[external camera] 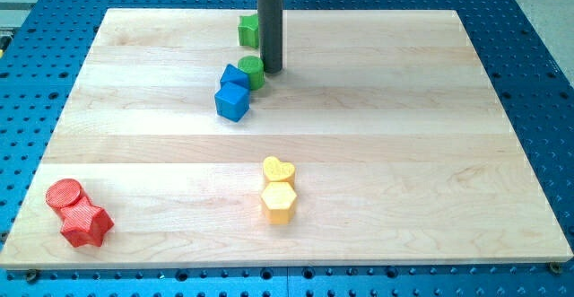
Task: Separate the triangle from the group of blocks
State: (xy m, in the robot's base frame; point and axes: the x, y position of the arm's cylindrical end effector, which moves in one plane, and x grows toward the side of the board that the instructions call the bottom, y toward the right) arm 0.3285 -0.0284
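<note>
My tip [271,69] rests on the board near the view's top centre, touching or almost touching the right side of a green cylinder [252,70]. A blue triangle-like block [234,75] lies against the cylinder's left side. A blue cube [232,102] sits just below the triangle, touching it. A second green block [247,30], shape unclear, lies apart from them, above and just left of the rod.
A yellow heart [278,170] and a yellow hexagon [279,202] sit together at bottom centre. A red cylinder [64,193] and a red star [86,224] sit at the bottom left corner. The wooden board [404,135] lies on a blue perforated table.
</note>
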